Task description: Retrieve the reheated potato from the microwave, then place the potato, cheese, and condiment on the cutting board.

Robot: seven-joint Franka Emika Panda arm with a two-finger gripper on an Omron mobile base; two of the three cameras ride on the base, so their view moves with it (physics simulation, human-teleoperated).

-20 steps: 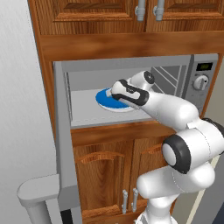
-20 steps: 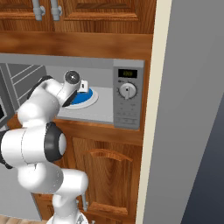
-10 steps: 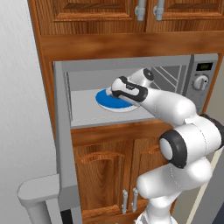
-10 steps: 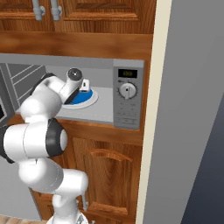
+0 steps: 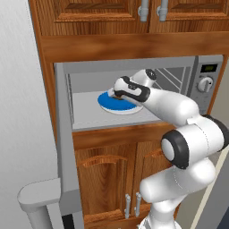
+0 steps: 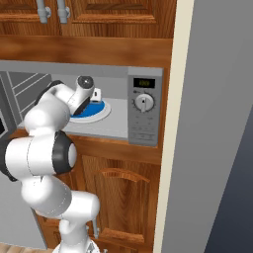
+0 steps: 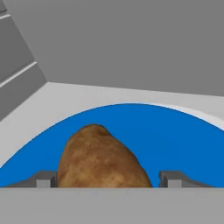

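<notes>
Retrieval of the potato (image 7: 101, 158) was the step in hand: it lay on a blue plate (image 7: 175, 135) inside the open microwave (image 5: 134, 76), with the gripper (image 7: 107, 179) reaching in around it. The jaws stood wide on either side, their tips apart from the skin (no grip yet, by my reading). Next would come closing and lifting clear. The hand view showed potato and fingertips (image 7: 46, 179); the base views gave instead the arm's reach into the cavity.

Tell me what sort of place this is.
A rendered home kitchen, most likely. A built-in microwave with a knob and small display sits among wooden cabinets, and inside it a potato lies on a blue plate, with the gripper around it.
</notes>
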